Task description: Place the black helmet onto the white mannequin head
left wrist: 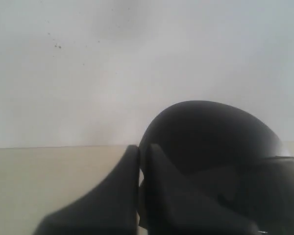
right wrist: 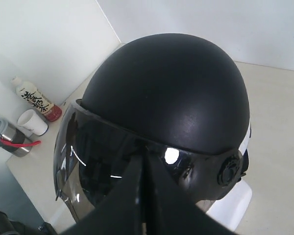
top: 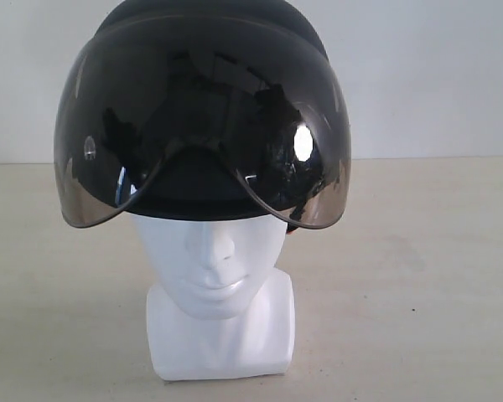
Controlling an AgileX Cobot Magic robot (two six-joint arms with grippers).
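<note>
One glossy white mannequin head [top: 222,251] on a squarish base stands mid-worktop [top: 419,293], wearing the one matte black helmet [top: 201,109], whose smoky curved visor hides the eyes. The left gripper [left wrist: 139,152] and right gripper [right wrist: 143,164] are both closed and empty, near the helmet. At a worktop edge by the wall stand one bottle [right wrist: 35,99] and one white cup [right wrist: 32,121].

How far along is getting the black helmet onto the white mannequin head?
Looks done: the matte black rounded helmet sits on the glossy white plastic mannequin head, covering its crown and eyes. In hand: nothing; the left gripper and right gripper are shut and empty near the helmet. Left: probably only backing the grippers away.
</note>
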